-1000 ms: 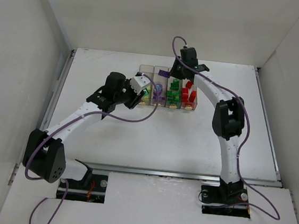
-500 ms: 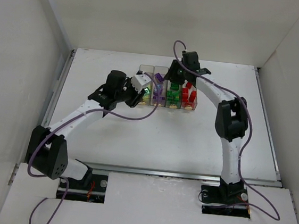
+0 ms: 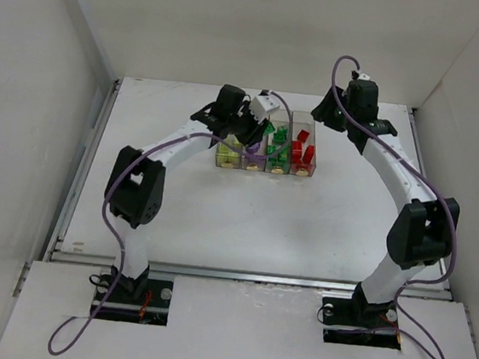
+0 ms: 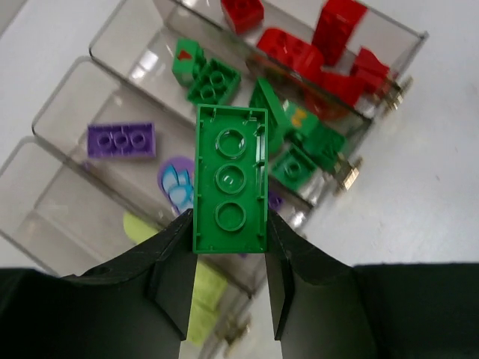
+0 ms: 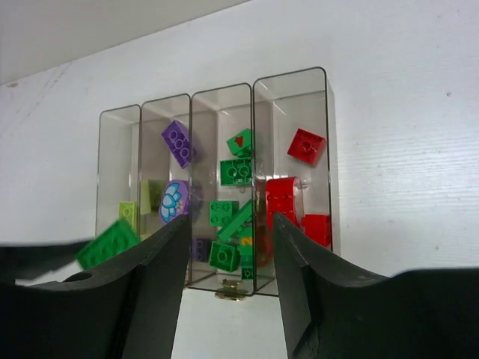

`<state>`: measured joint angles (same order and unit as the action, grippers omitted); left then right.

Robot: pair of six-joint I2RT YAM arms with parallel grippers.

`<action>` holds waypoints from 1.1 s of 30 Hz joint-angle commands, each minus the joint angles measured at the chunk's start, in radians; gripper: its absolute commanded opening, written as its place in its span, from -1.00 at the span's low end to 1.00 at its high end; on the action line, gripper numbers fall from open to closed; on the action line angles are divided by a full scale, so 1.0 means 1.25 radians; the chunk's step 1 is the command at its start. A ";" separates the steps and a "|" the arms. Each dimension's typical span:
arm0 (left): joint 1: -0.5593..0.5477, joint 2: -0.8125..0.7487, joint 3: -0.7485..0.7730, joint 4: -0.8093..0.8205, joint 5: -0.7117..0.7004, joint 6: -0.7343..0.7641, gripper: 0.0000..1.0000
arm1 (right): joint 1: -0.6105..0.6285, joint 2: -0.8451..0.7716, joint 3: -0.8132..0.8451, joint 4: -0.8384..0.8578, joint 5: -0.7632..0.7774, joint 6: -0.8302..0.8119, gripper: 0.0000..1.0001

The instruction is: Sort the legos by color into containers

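Left wrist view: a green brick (image 4: 230, 179), three studs showing, was gripped between the narrowly parted fingers of the left gripper (image 4: 230, 228). Just beyond it the containers (image 4: 112, 56) were seen, with legos (image 4: 296, 48) lying by colour: yellow-green nearest, then purple, green, red. In the right wrist view the right gripper (image 5: 230, 224) was shown, parted and empty, with the containers ahead. From above, they were partly hidden by the left arm (image 3: 179, 139).

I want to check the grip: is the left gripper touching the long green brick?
Touching. The left wrist view shows the left gripper closed on the green brick, pressing both its long sides.
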<state>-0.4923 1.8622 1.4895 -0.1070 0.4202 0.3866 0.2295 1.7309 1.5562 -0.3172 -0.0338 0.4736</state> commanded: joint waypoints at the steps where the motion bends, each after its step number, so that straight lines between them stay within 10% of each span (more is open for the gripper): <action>1: -0.031 0.087 0.144 -0.017 0.026 -0.011 -1.00 | 0.002 -0.029 -0.045 0.016 0.053 -0.030 0.06; 13: -0.082 0.342 0.401 -0.015 -0.029 -0.164 -1.00 | -0.096 -0.093 -0.087 -0.025 0.042 -0.063 0.12; 33: -0.031 0.314 0.301 0.147 0.011 -0.621 -1.00 | -0.104 -0.085 -0.058 -0.019 -0.038 -0.133 0.14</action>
<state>-0.5476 2.3402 1.8759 0.0109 0.4526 -0.2653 0.1047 1.6413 1.4410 -0.3664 -0.0605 0.3309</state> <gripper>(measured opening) 0.334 0.569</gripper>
